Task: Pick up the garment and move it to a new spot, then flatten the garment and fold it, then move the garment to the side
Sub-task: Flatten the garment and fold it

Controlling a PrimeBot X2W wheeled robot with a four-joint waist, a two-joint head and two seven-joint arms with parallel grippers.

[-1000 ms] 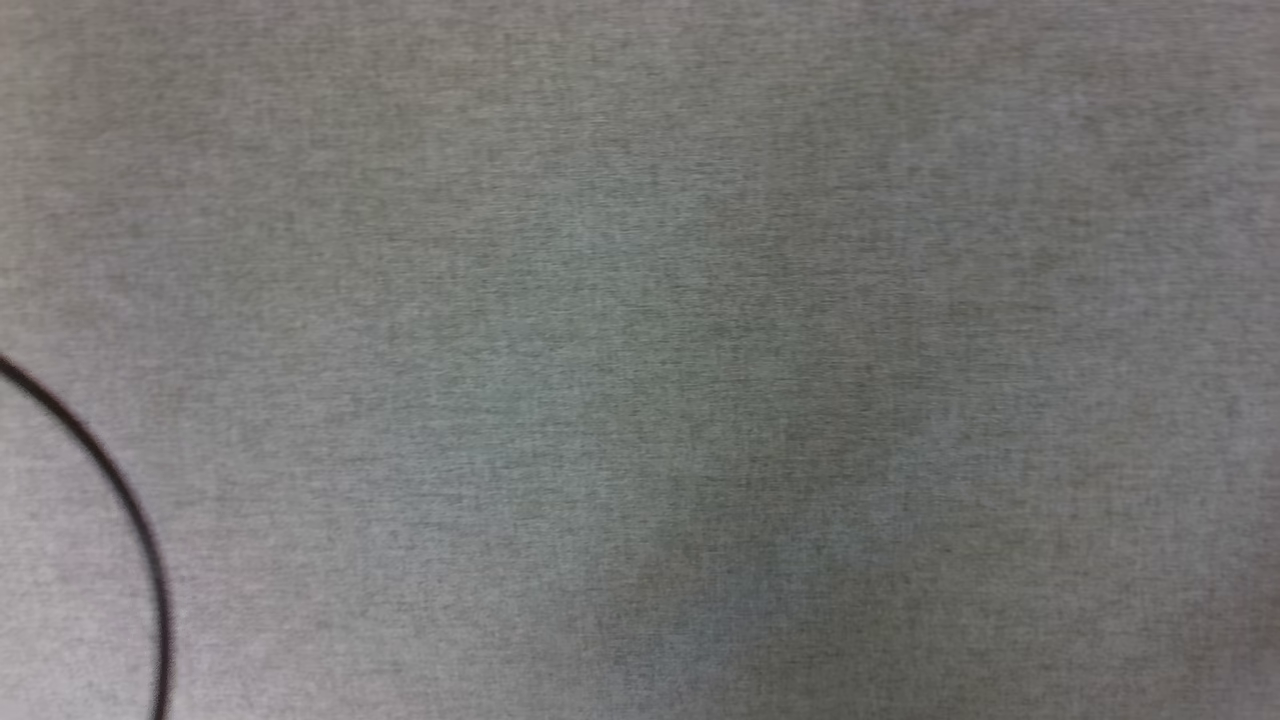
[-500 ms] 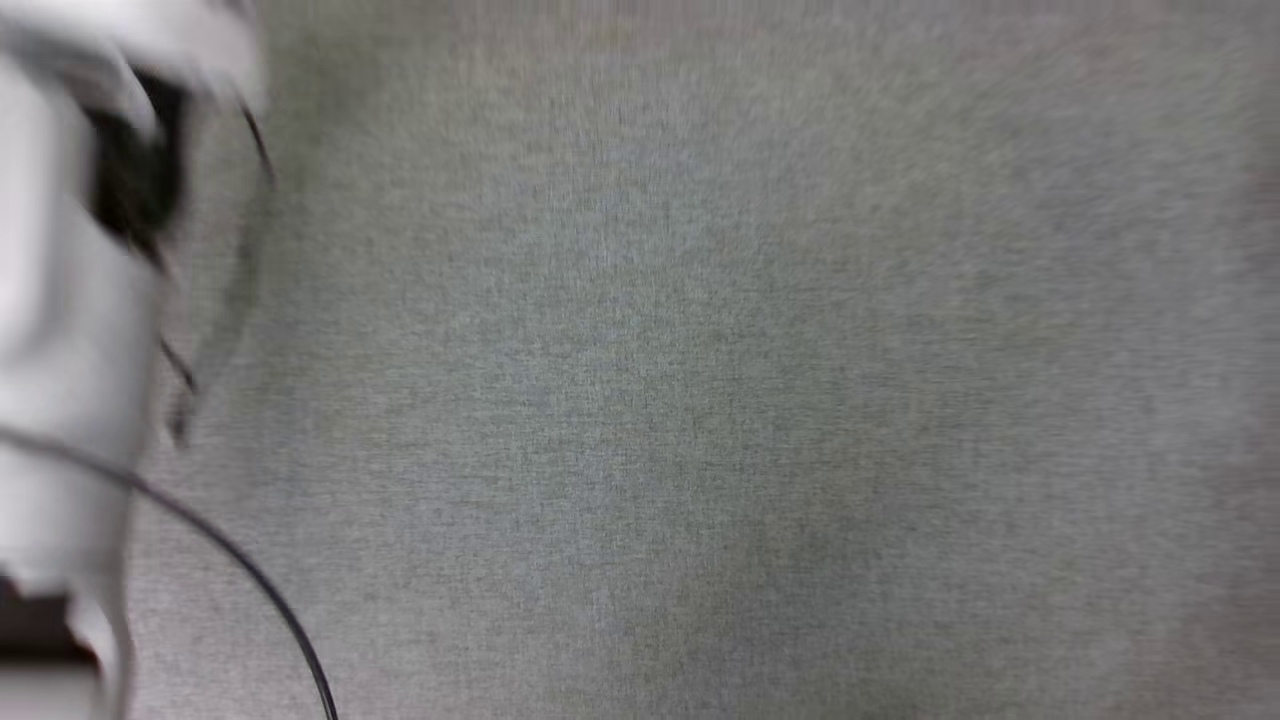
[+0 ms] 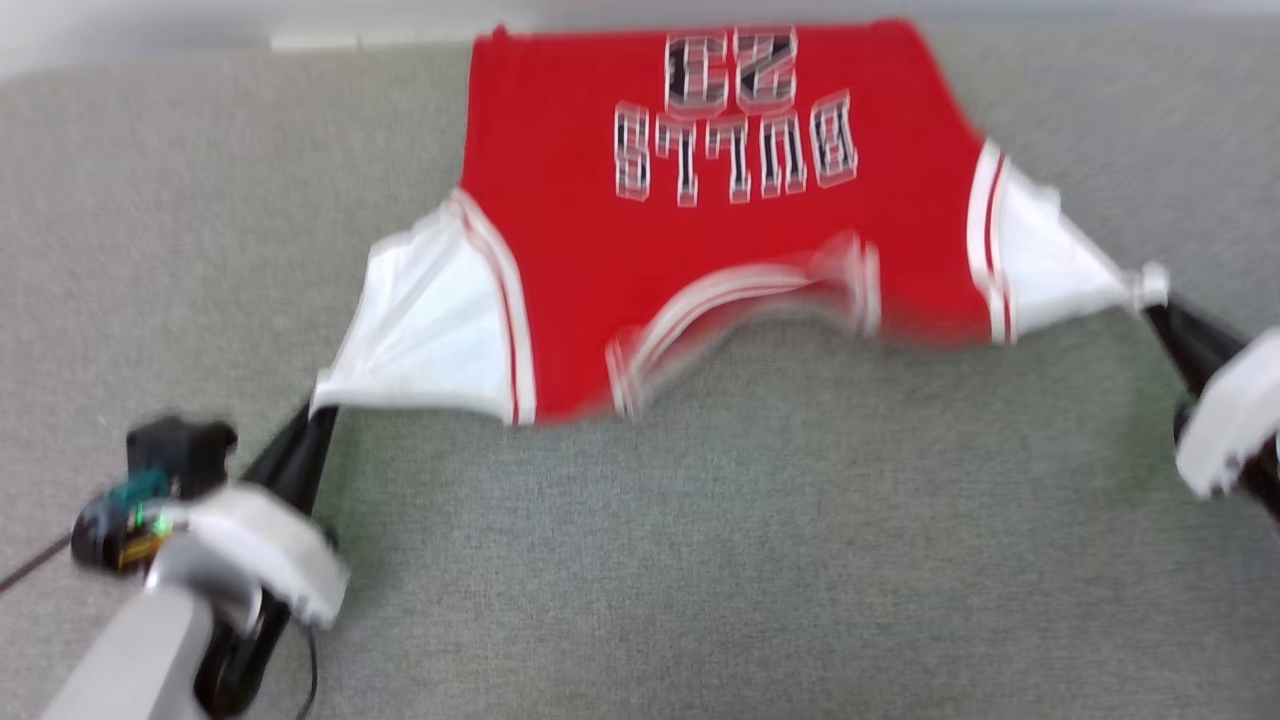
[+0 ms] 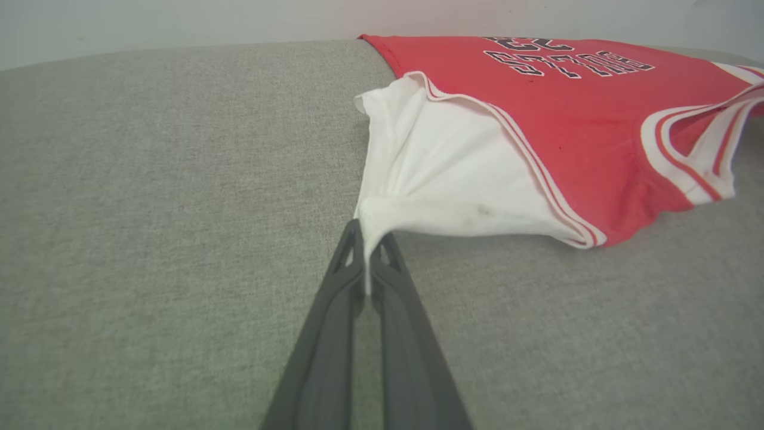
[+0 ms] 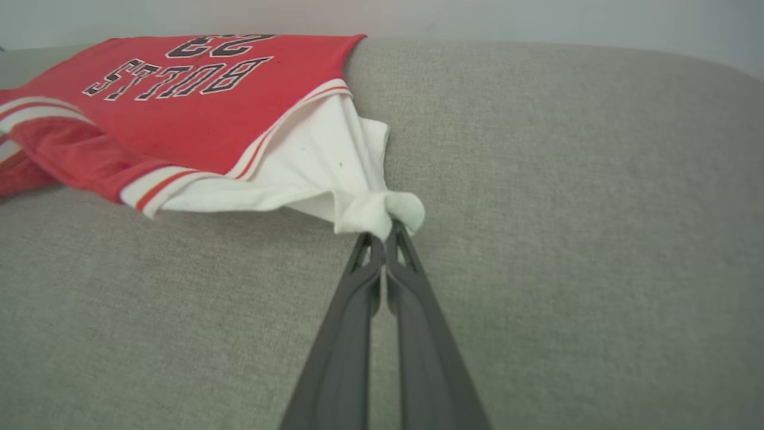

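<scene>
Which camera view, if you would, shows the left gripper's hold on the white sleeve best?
The left wrist view: the left gripper is sharp and close, shut on the white sleeve's corner. The head view shows it blurred; the right wrist view shows the jersey's other sleeve.

Arms spread wide apart; left gripper (image 3: 316, 418) and right gripper (image 3: 1153, 308) each pinch their fingers (image 4: 334, 334) together on a sleeve of the garment (image 3: 700, 250).
</scene>
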